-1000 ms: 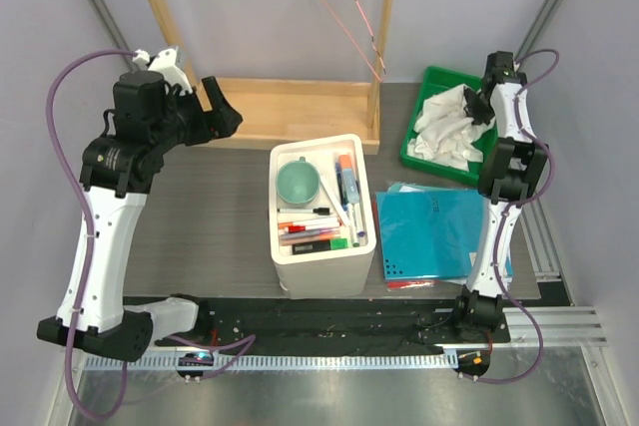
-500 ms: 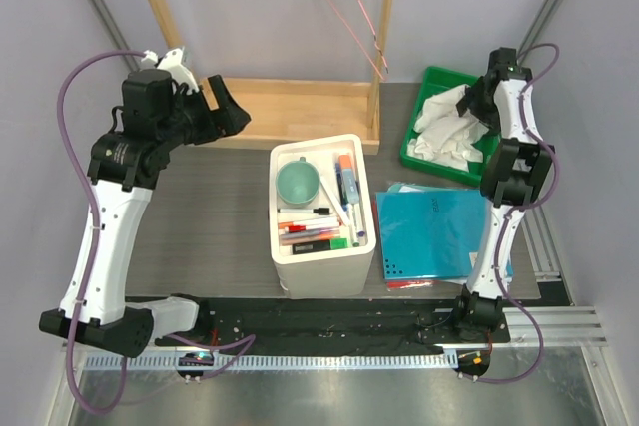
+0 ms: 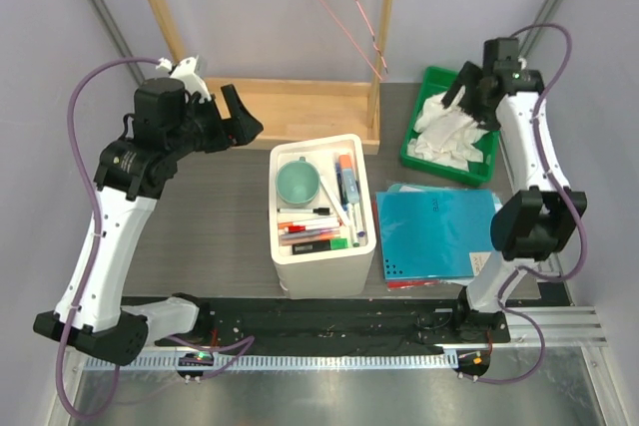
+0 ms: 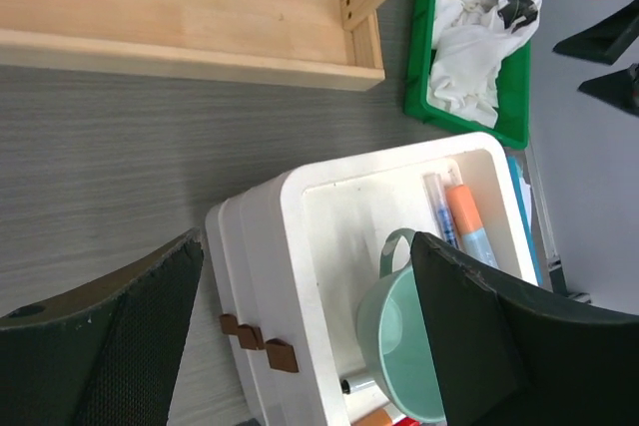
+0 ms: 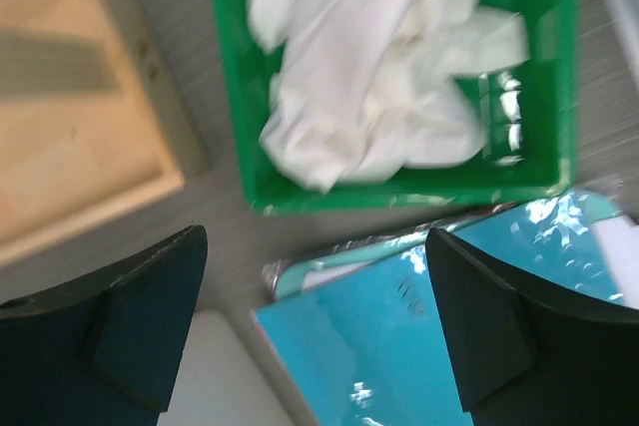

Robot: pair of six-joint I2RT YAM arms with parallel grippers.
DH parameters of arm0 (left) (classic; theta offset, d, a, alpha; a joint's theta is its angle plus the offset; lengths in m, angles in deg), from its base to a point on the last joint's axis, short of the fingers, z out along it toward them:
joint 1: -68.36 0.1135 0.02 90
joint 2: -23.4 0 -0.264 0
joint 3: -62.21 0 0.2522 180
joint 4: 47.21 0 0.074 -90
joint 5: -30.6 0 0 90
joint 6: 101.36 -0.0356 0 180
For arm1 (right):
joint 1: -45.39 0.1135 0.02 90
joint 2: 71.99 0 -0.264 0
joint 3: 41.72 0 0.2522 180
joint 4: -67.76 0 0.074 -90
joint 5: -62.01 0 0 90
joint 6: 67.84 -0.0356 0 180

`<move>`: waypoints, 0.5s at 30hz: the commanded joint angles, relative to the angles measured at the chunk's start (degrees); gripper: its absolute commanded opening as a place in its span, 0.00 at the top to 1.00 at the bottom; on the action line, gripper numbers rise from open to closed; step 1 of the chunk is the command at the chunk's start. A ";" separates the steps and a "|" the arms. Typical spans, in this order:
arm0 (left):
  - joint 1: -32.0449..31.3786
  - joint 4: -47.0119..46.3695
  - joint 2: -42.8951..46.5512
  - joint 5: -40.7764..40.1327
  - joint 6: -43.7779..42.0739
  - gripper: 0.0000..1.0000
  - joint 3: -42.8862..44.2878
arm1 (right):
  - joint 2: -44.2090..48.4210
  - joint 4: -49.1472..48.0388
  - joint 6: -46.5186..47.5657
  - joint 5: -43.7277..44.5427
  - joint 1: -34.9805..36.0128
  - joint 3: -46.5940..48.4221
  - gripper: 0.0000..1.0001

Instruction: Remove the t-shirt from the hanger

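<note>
White bin [image 3: 319, 272]: 1 mug [image 3: 298, 184], markers [image 3: 345, 183]; blue folder [image 3: 435, 232] beside.

There was one t-shirt [image 3: 447, 132], one hanger [image 3: 344, 17], one wooden rack [image 3: 290, 112], one green bin [image 5: 399, 194], one white tub [image 3: 319, 268], one mint mug [image 3: 297, 184] and one teal folder [image 3: 434, 231]. The pens [image 3: 310, 231] in the tub lay too crowded to count. Two grippers showed: the left gripper [image 4: 305, 241] and the right gripper [image 5: 315, 236].

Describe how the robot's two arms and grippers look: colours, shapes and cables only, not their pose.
Both arms match. The left arm and right arm have slim white links joined by black cylindrical joints, on black bases. A purple cable loops loosely along each. The left gripper and right gripper are black, each with two broad, wedge-shaped fingers of finely textured material.
</note>
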State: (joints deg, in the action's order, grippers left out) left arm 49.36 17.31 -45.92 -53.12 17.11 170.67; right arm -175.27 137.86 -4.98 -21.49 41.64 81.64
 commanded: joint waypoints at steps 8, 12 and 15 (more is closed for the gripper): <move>0.63 -8.04 10.06 0.75 15.89 0.16 -15.32 | 23.19 -9.49 -3.89 -14.93 11.66 -30.05 0.03; 0.72 -9.80 16.83 -1.53 22.48 0.16 -25.22 | 28.22 -10.46 -3.89 -16.96 11.75 -36.38 0.03; 0.72 -13.40 25.61 -1.89 26.81 0.16 -34.44 | 33.05 -11.86 -3.98 -17.05 11.92 -42.09 0.03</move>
State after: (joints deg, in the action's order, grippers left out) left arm 49.73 10.62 -29.33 -53.25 35.99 144.53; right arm -148.36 129.46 -8.26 -35.74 53.18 44.04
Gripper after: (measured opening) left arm 0.840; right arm 0.967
